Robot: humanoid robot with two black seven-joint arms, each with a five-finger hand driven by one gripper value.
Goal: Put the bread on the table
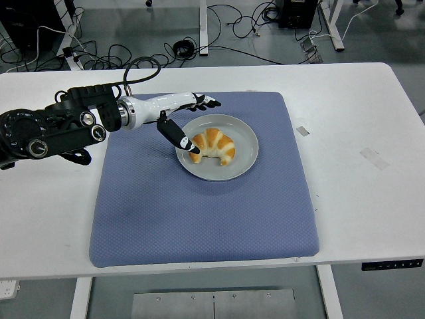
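Bread (212, 146) on grey plate (243, 159), plate on blue mat (199, 212) on white worktop (358, 199). Left hand (182, 119) at plate's left rim, released, thumb tip touching bread's left end, grasping nothing.
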